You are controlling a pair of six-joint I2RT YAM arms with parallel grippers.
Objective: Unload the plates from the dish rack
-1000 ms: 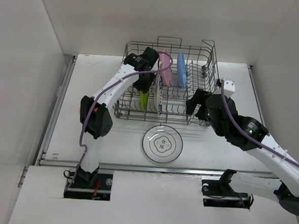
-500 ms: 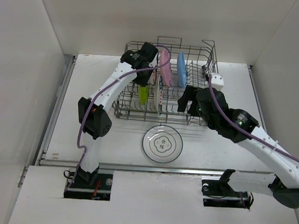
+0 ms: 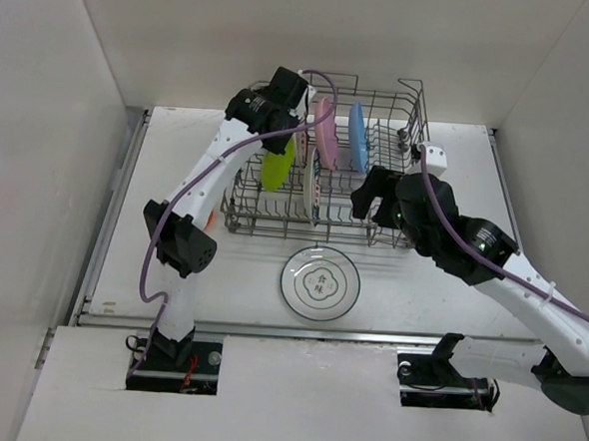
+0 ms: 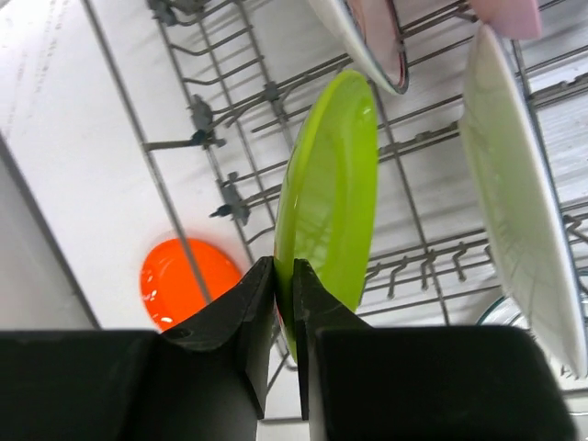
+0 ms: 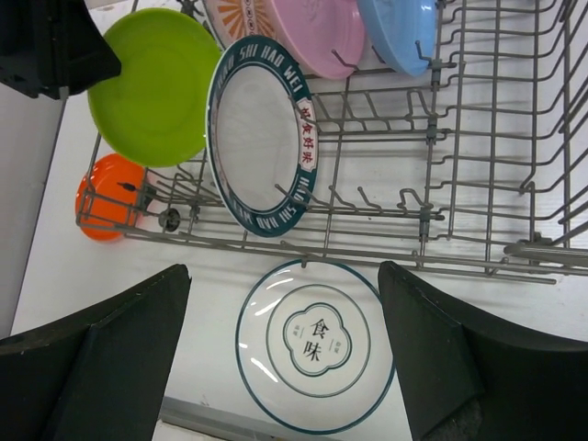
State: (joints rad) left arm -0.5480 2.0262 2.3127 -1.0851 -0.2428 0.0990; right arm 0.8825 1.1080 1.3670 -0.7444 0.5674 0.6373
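Left gripper [image 4: 285, 303] is up over the left end of the dish rack [image 3: 389, 146], jaws pinched shut on the rim of the lime green plate [image 4: 331, 184]. That plate hangs on edge, tilted, above the rack's wires; cannot tell whether its lower edge touches a tine. Right gripper [image 5: 283, 271] hovers at the rack's near side toward the right end, jaws spread wide with nothing between them, looking down past the rack's front rail. Four plates stand on edge in the tines. A white plate with a teal-red lettered rim [image 5: 262, 138] is nearest the front, and a second patterned plate [image 5: 241, 14] is only partly visible behind it. The pink plate [image 5: 322, 32] comes next, and the blue plate [image 5: 400, 28] is to its right. The part of the rack right of the blue plate holds only bare tines. Orange plate [image 5: 110, 207] lies flat on the table [image 3: 450, 290] just outside the rack's left near corner. A white plate with a thin teal rim and a centre motif [image 3: 320, 282] lies flat on the table in front of the rack, near its middle and apart from it.
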